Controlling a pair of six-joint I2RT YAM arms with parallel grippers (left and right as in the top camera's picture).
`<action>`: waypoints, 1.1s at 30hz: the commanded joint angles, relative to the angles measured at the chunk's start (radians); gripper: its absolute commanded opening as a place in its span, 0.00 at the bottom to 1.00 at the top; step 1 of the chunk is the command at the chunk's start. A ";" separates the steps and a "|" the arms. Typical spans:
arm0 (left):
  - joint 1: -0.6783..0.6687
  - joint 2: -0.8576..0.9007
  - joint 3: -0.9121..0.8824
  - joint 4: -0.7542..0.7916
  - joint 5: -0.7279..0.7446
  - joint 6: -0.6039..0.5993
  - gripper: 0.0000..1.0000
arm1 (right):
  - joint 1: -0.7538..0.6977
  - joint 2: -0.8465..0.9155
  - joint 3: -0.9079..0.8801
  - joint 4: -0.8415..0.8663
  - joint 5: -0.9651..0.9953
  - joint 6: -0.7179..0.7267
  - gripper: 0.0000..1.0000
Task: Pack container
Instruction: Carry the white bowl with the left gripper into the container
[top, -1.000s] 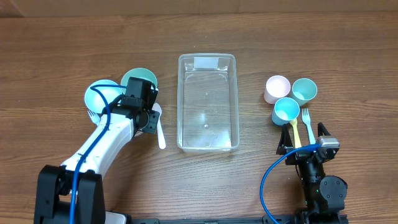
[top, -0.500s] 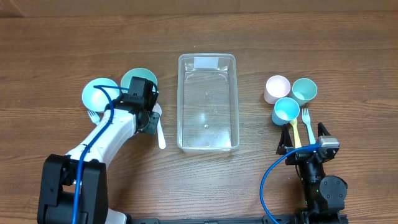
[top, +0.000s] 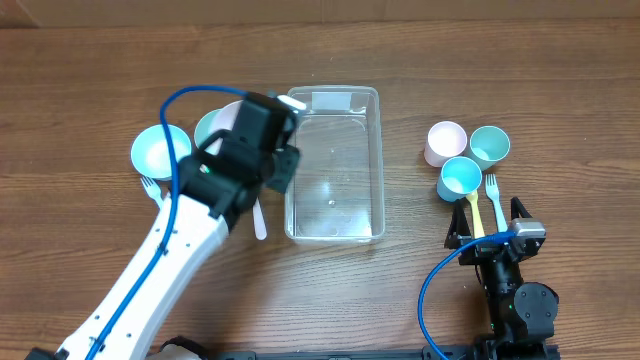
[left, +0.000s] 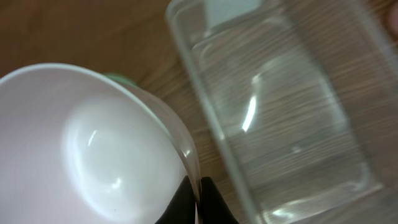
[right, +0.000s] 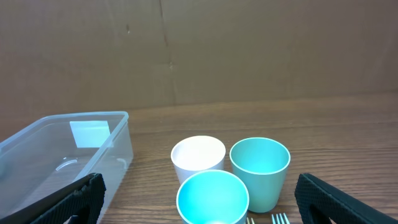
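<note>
The clear container (top: 333, 165) stands empty at the table's middle. It also shows in the left wrist view (left: 280, 93). My left gripper (top: 252, 125) hangs above the table just left of the container's far left corner. In the left wrist view the left gripper (left: 198, 199) is shut on the rim of a pale pink bowl (left: 93, 149), which also shows overhead (top: 228, 116). The bowl is held over a green bowl (top: 208, 130). My right gripper (top: 495, 232) is open and empty at the front right; in the right wrist view the right gripper (right: 199, 208) faces the cups.
A light blue bowl (top: 160, 148) and a light blue fork (top: 150, 187) lie at the left. A white spoon (top: 259, 215) lies beside the container. A pink cup (top: 446, 142), a teal cup (top: 490, 145), a blue cup (top: 459, 178), a yellow fork (top: 474, 212) and a blue fork (top: 493, 192) sit at the right.
My left arm has risen and swung right toward the container, carrying the pale pink bowl by its rim. The right arm has not moved.
</note>
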 joint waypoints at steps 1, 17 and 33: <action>-0.136 -0.009 0.029 0.081 -0.014 0.064 0.04 | -0.003 -0.006 -0.010 0.006 0.005 -0.004 1.00; -0.222 0.384 0.029 0.448 -0.078 0.307 0.04 | -0.003 -0.006 -0.010 0.006 0.005 -0.004 1.00; -0.103 0.530 0.029 0.544 0.016 0.307 0.11 | -0.003 -0.006 -0.010 0.006 0.005 -0.004 1.00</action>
